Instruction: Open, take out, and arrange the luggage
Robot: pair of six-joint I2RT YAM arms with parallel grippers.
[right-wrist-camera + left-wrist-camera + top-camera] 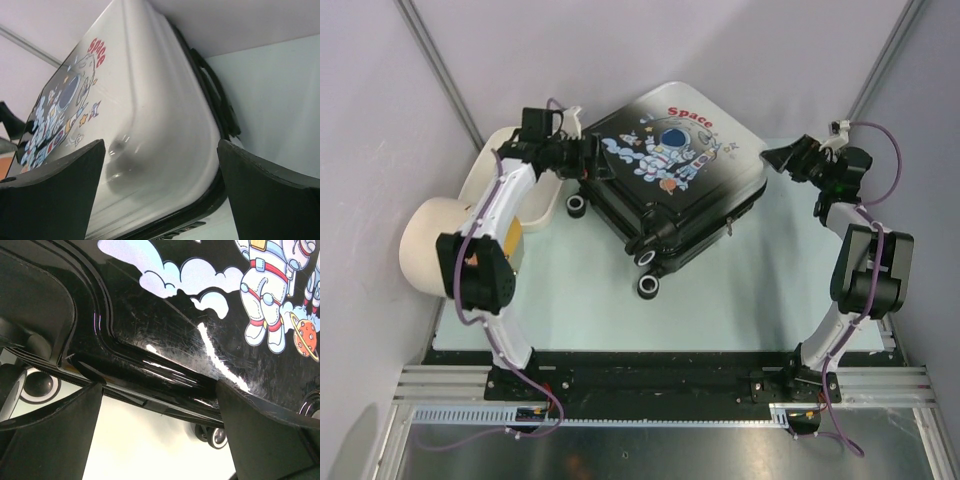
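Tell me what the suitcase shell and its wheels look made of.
The luggage shell looks like hard glossy plastic: sharp highlights, fine scratches. The wheels are black with a white ring, either rubber or plastic; I cannot tell which.

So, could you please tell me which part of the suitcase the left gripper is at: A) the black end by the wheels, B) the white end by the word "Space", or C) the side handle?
A: the left gripper stands open at the black corner of the luggage, and its wrist view shows glossy black shell with a wheel just below.
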